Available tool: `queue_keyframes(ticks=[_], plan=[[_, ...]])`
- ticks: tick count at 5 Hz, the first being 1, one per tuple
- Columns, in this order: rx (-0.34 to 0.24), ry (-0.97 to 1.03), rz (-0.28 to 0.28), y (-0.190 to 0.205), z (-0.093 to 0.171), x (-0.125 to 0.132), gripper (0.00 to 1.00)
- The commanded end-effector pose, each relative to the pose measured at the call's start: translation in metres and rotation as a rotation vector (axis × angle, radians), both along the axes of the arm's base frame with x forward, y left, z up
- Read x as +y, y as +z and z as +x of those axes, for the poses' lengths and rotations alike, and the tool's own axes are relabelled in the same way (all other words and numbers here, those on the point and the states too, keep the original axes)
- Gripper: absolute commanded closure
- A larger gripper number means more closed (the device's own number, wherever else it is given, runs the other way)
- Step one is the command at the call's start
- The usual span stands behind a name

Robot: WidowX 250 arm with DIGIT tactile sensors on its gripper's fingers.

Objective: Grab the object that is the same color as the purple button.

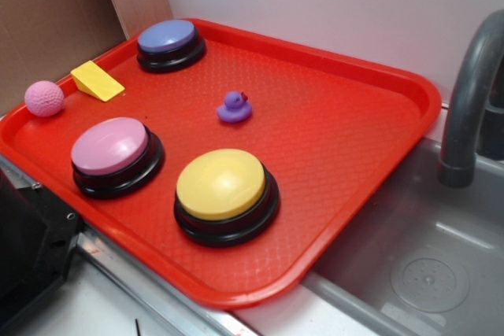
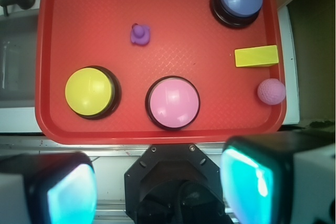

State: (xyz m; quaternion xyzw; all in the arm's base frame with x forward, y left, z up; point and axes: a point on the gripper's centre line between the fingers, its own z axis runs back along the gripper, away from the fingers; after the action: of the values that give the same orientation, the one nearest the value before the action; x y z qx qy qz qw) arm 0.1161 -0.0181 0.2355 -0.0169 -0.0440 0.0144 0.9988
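Surface: red tray (image 1: 354,155), bare toward sink (image 1: 425,273).
Duck (image 1: 234,106): alone mid-tray, open room around.
Purple button (image 1: 168,40): 11 o'clock of duck, by tray's rim.
Claw (image 2: 157,190): wide open, empty, off the tray's edge.

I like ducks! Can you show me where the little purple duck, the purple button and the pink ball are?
purple duck (image 1: 234,107): exterior view, on its body.
purple button (image 1: 167,36): exterior view, on its domed top.
pink ball (image 1: 44,98): exterior view, on its dimpled middle.

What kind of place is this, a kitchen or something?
Probably a toy kitchen set: a grey plastic sink with a faucet beside a red tray holding push buttons and small toys.
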Motion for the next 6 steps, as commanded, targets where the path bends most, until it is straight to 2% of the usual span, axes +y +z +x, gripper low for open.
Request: queue_keyframes(ticks=[1,2,3,4,5,6], plan=[[0.000,0.000,0.000,0.000,0.000,0.000,0.00],[0.028,0.128,-0.021,-0.047,0.050,-0.010,0.00],[0.009,0.256,-0.035,-0.067,0.102,-0.012,0.00],[0.040,0.450,-0.020,-0.104,0.134,-0.003,0.00],[0.031,0.506,0.040,-0.132,0.141,0.012,0.00],[0.036,0.527,0.077,-0.156,0.138,0.018,0.00]])
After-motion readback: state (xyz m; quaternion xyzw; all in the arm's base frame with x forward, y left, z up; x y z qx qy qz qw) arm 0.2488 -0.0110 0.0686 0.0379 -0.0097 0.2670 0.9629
